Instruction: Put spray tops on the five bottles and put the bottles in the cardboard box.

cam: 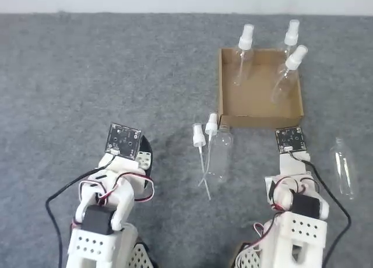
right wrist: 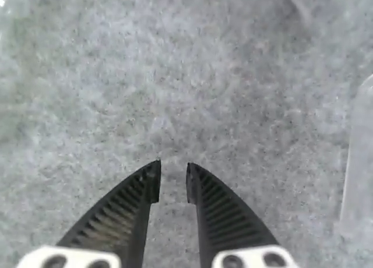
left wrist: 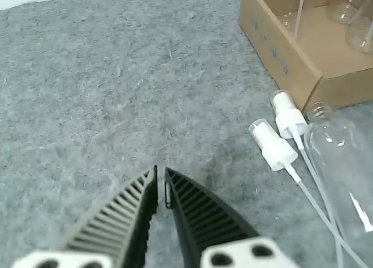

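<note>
**Both grippers empty over the mat**

The left gripper's (left wrist: 161, 177) jaws are almost together. The right gripper's (right wrist: 173, 177) are a slit apart. Neither holds anything. Between the arms lie two spray tops (cam: 199, 135) and a bare bottle (cam: 220, 152), just near of the box (cam: 260, 121). Three capped bottles (cam: 240, 67) are in it, apparently leaning. A second bare bottle (cam: 344, 166) lies far right on the mat (cam: 87, 76).

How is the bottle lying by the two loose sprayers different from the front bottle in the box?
The bottle on the carpet has an open neck; the boxed bottle wears a white spray top. The first lies flat outside the cardboard box; the boxed one rests tilted inside. Both are clear.
</note>
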